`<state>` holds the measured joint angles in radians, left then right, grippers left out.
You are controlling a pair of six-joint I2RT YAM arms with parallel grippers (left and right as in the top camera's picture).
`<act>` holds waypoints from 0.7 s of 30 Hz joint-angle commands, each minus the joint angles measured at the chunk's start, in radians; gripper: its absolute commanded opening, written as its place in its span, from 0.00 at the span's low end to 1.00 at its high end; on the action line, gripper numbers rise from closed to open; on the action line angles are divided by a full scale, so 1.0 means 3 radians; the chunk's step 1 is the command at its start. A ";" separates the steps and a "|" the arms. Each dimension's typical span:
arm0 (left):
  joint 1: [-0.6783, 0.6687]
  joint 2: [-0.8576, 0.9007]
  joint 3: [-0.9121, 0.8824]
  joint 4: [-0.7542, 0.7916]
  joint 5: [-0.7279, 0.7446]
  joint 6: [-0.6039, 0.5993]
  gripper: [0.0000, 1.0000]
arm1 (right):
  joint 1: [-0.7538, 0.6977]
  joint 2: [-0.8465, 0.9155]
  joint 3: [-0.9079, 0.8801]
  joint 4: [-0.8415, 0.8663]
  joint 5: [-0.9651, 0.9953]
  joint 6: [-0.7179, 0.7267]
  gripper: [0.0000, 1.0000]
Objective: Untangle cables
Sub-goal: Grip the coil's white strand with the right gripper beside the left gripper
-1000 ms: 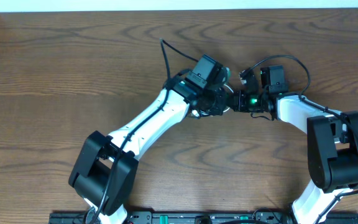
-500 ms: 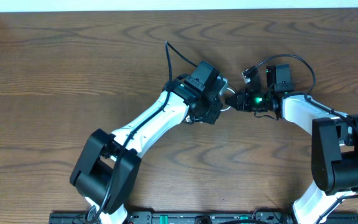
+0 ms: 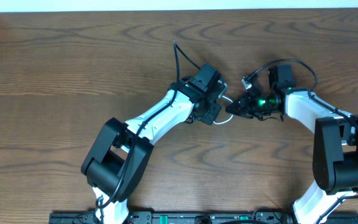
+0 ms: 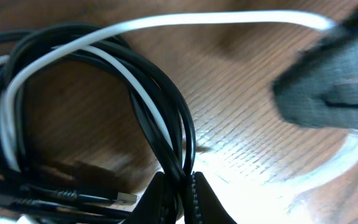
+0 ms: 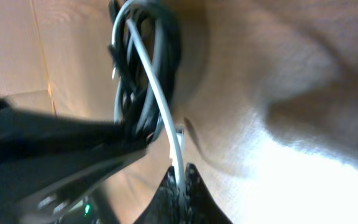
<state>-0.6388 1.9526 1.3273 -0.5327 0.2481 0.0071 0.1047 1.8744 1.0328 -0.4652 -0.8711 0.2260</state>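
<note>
The cables lie bunched together between my two grippers at mid-table. In the left wrist view the black cable (image 4: 166, 118) coils in several loops, with the white cable (image 4: 185, 20) arching over and through them. My left gripper (image 4: 180, 190) is shut on strands of the black cable. In the right wrist view my right gripper (image 5: 180, 182) is shut on the white cable (image 5: 157, 102), which runs up into the black cable's loops (image 5: 160, 43). From overhead the left gripper (image 3: 215, 106) and right gripper (image 3: 234, 108) nearly touch, and a short white cable loop (image 3: 222, 120) shows below them.
Bare brown wooden table (image 3: 55, 74) surrounds the arms. Thick black wires (image 3: 180, 57) fixed to the arms rise above the left wrist and arch over the right wrist (image 3: 294, 62). A pale wall edge (image 3: 166, 5) runs along the table's far side.
Both grippers have shifted slightly toward the front of the table, staying close together. The left arm's elbow swung right. A white loop now shows between them.
</note>
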 commanded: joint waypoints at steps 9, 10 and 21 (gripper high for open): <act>0.0018 0.0056 -0.0051 -0.0259 -0.0072 0.0125 0.50 | -0.0047 -0.0083 0.0379 -0.0504 -0.0060 -0.0697 0.01; 0.0027 0.0027 -0.0032 -0.0314 -0.0071 0.0120 0.52 | -0.0047 -0.0083 0.0378 -0.0492 -0.0061 -0.0696 0.01; 0.0354 -0.0595 0.0112 -0.0520 -0.0074 -0.0518 0.56 | -0.0039 -0.0083 0.0378 -0.0361 -0.0089 -0.0693 0.01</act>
<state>-0.5667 1.8313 1.3281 -0.6815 0.2333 -0.0612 0.0963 1.8740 1.1305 -0.5804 -0.8764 0.0399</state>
